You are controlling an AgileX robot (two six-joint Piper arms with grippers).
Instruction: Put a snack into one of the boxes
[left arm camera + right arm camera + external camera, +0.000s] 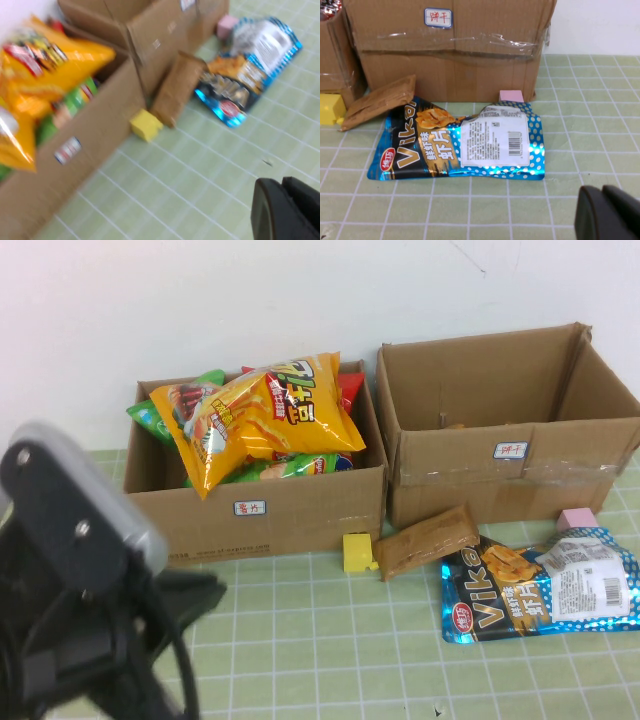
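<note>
A blue foil snack bag lies flat on the green grid mat in front of the right cardboard box. It also shows in the right wrist view and the left wrist view. A brown snack packet leans against the boxes' front. The left box is heaped with snacks, a yellow chip bag on top. My left gripper is shut and empty, above the mat in front of the left box. My right gripper is shut and empty, near the blue bag's barcode end; it is out of the high view.
A yellow block sits between the left box and the brown packet. A pink block sits by the right box's front. My left arm fills the lower left of the high view. Open mat lies in front.
</note>
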